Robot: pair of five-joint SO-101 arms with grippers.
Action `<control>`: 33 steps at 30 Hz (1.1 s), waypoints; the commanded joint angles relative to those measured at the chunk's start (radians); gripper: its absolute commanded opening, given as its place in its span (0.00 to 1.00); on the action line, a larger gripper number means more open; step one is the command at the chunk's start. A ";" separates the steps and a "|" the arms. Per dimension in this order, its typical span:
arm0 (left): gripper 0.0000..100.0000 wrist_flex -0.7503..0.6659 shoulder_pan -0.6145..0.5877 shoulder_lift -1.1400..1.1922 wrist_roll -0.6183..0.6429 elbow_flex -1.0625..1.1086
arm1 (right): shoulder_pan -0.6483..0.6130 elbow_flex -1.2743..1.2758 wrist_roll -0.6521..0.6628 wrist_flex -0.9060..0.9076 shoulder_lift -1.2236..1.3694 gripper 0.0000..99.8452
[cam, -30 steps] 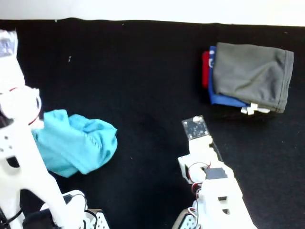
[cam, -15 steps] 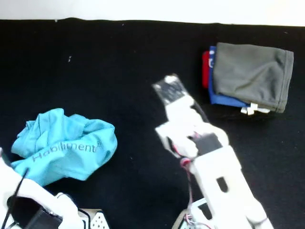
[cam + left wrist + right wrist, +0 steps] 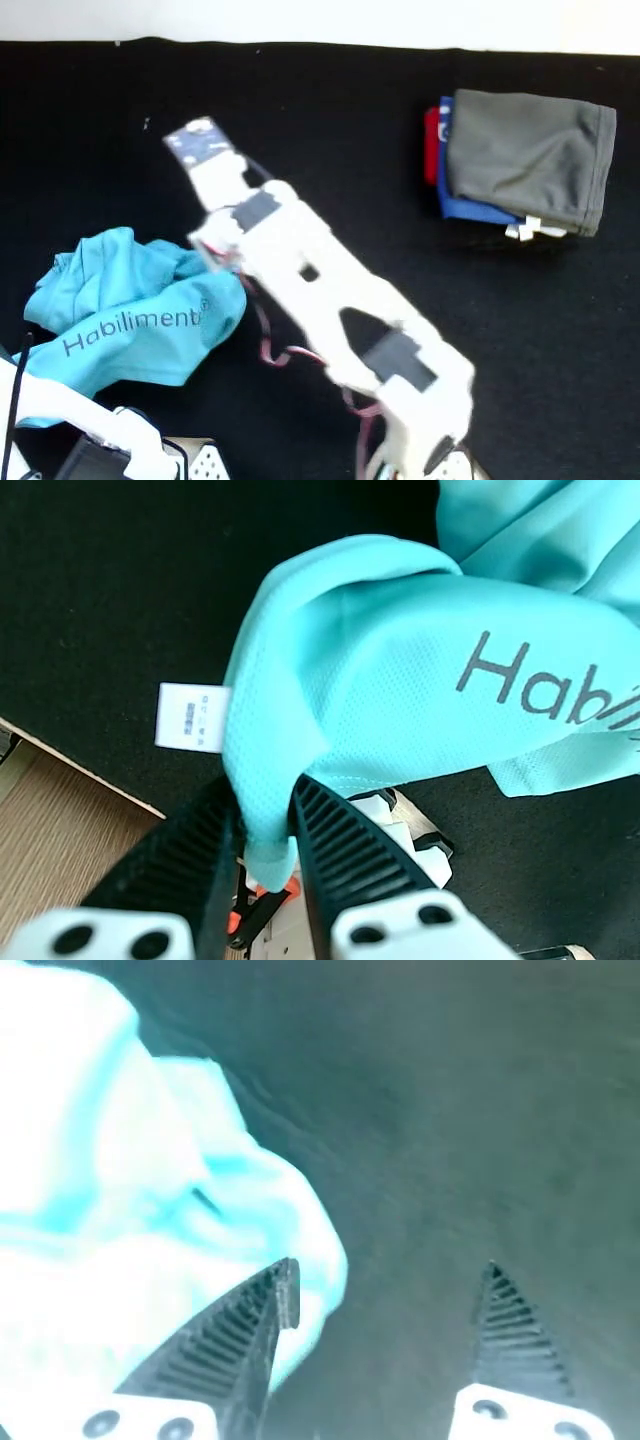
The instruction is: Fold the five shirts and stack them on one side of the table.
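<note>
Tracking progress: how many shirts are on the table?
4: turquoise shirt, crumpled, pinched by the left gripper; grey shirt on blue shirt and red shirt in the far stack. Another may be hidden.

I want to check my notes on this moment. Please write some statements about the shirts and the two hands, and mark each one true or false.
1. The left hand pinches the turquoise shirt. True.
2. The right hand is shut on that shirt. False: it is open, near the shirt.
3. The grey shirt lies on a blue shirt. True.
4. The turquoise shirt lies folded on the grey shirt. False: it lies crumpled, far from it.
</note>
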 commanded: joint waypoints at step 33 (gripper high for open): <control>0.01 0.000 0.248 -0.028 0.250 -0.104 | 0.189 -1.500 0.230 0.613 0.854 0.01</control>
